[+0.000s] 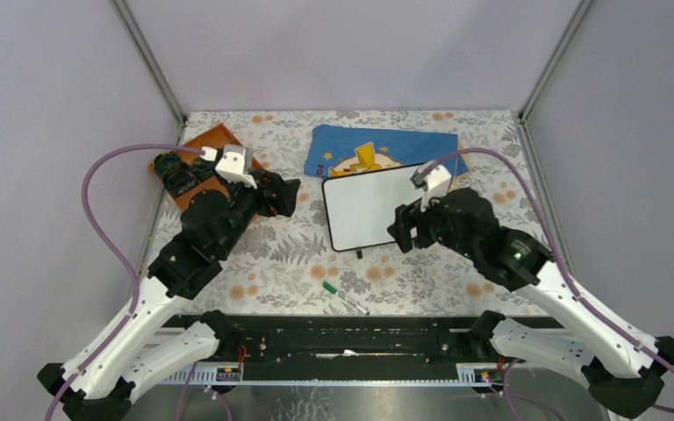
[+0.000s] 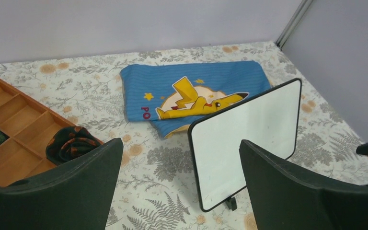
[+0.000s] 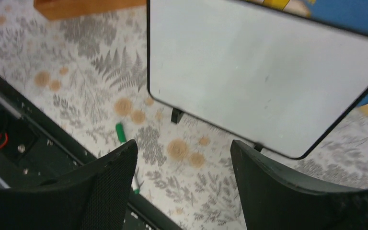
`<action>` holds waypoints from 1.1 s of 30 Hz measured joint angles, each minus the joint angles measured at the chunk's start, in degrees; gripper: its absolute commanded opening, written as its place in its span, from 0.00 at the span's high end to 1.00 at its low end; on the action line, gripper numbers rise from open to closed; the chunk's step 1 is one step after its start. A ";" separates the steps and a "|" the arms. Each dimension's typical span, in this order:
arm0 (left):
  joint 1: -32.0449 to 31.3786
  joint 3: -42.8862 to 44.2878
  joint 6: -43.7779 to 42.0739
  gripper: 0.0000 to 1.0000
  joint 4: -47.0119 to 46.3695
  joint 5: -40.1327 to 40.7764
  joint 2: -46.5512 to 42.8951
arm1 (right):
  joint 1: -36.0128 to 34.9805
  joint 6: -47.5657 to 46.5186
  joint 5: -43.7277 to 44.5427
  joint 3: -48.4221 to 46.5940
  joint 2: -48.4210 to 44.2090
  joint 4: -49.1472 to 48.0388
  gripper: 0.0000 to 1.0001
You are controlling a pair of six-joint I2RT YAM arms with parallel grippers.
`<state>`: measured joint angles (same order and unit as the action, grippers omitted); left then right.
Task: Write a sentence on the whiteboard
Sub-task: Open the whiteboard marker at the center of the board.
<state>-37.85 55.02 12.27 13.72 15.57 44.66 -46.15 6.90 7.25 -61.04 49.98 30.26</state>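
The whiteboard (image 1: 373, 209) (image 2: 249, 129) (image 3: 258, 72) stands tilted on two little black feet in the middle of the table. Its face is blank; no sentence shows on it. A green marker (image 1: 344, 298) (image 3: 120, 132) lies on the table in front of the board, near the front edge. My left gripper (image 1: 285, 195) (image 2: 181, 143) is open to the left of the board, holding nothing. My right gripper (image 1: 404, 230) (image 3: 183, 143) hangs over the board's near right corner, its jaws apart and nothing between them.
A blue cloth with a yellow cartoon figure (image 1: 377, 151) (image 2: 191, 91) lies behind the board. A wooden compartment tray (image 1: 211, 145) (image 2: 14, 124) sits at the back left, with dark rolled fabric (image 2: 72, 143) in it. A black rail (image 1: 342, 338) runs along the near edge.
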 measured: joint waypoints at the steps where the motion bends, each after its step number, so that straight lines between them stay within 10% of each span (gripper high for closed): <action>1: 0.00 -0.96 -0.28 0.01 -0.26 0.02 -0.31 | -0.31 0.68 -0.94 1.55 0.37 0.04 0.25; 33: 0.00 -15.76 0.46 0.01 -8.37 3.96 -7.91 | -25.79 13.38 1.36 11.32 36.26 -14.03 0.48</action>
<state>-37.85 39.27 12.73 5.34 19.53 36.75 -71.94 20.27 8.60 -49.71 86.24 16.23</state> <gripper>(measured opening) 0.987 0.537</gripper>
